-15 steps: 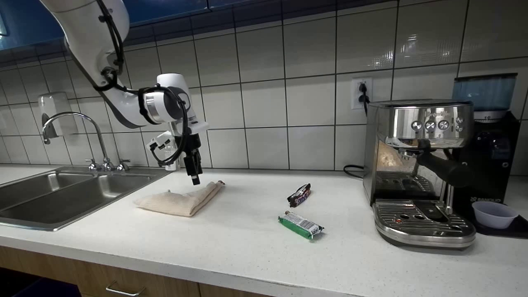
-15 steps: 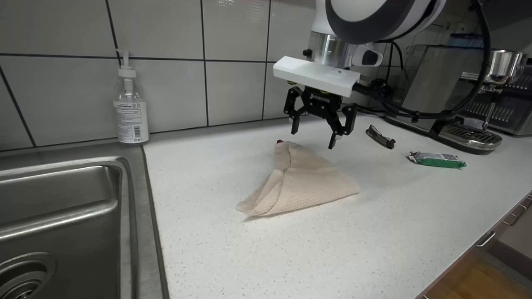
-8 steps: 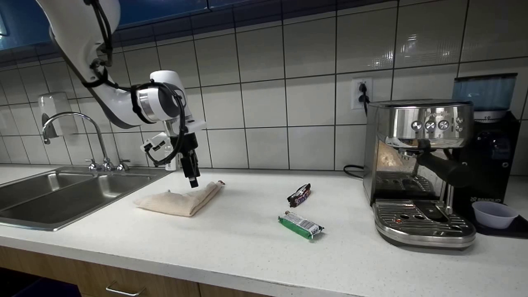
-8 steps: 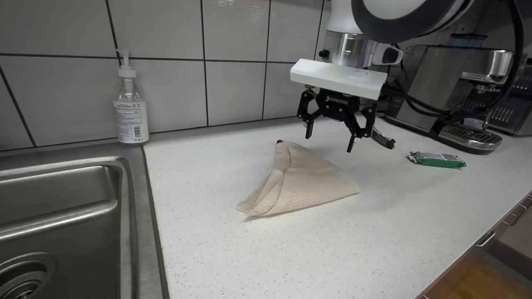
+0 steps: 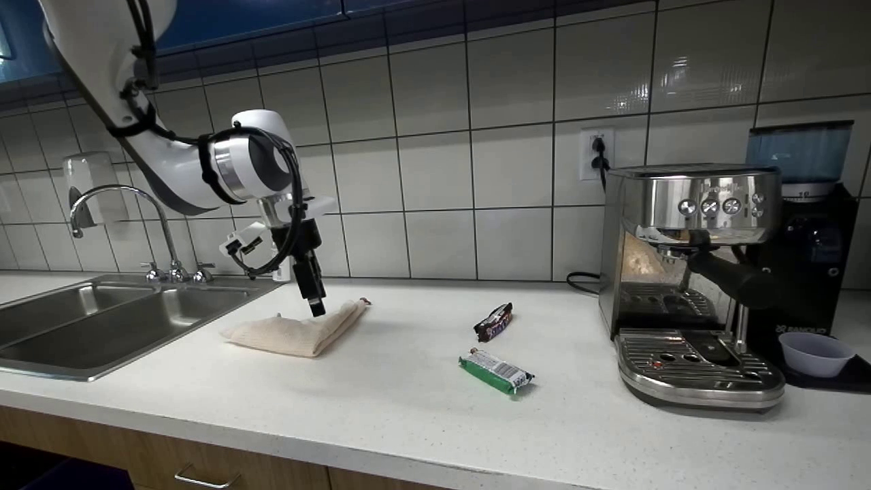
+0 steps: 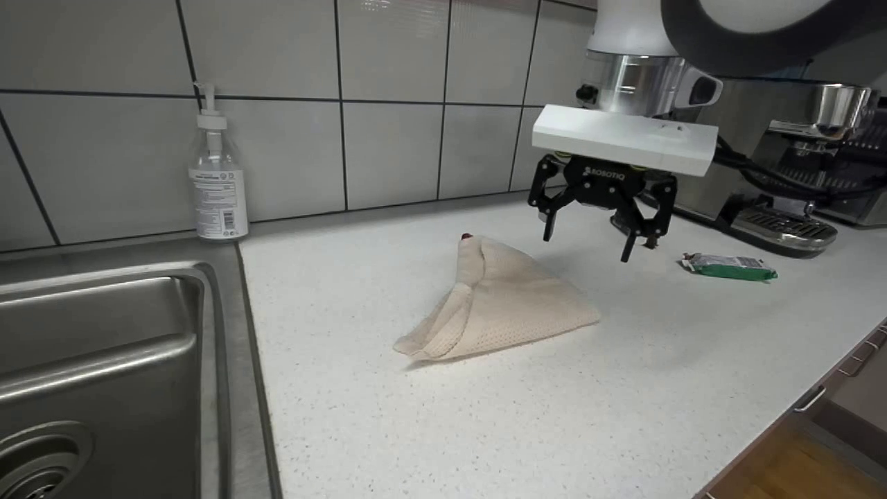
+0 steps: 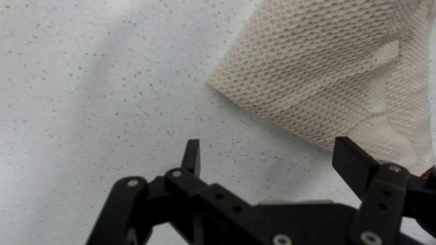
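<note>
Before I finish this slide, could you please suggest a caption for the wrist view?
The gripper, open and empty, hovers over a speckled white countertop near a textured beige cloth.

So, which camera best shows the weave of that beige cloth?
The wrist view. It looks closely down on the beige cloth, so the dimpled weave stands out, though the picture's edge crops it. Both exterior views show more of its folded shape, with less texture.

My count: one cloth, two snack packets.
Besides my one gripper with its two fingers, I see one espresso machine, one grinder, one cup, one pump bottle, one wall dispenser, one faucet with two handles and one sink with two basins.
</note>
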